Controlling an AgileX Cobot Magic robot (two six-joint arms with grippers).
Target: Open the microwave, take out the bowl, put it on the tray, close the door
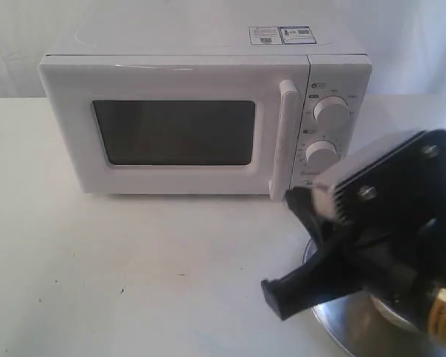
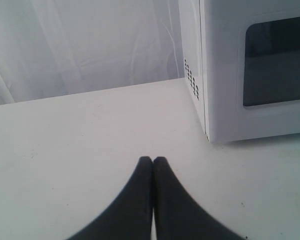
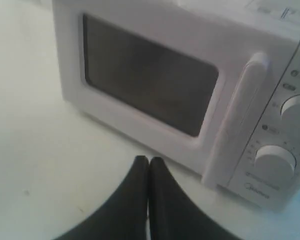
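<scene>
right gripper [image 3: 149, 161]: black fingers pressed together, nothing between them; hangs over the table in front of the microwave, tips aimed at the lower door edge, not touching
right gripper, exterior: near right, big and blurred, closed tip [image 1: 276, 296] pointing left and down over the tray's left rim
left gripper [image 2: 152, 160]: fingers pressed together, empty; low over bare table, left of the microwave's left near corner, well apart from it
tray [image 1: 340, 327]: steel, near right corner of table, mostly hidden under the right arm
microwave [image 1: 178, 71]: white, far middle of table, upright, front facing the camera
door [image 1: 171, 178]: shut flush, dark window
handle [image 1: 286, 137]: vertical, white, at the door's right edge, nothing touching it
knobs: upper [image 1: 331, 111], lower [image 1: 321, 155], on the panel right of the handle
stickers [image 1: 281, 35]: on the microwave top, far right
bowl: on the tray, mostly hidden under the right arm
table [image 1: 134, 268]: white
backdrop [image 2: 90, 45]: white cloth behind the table
</scene>
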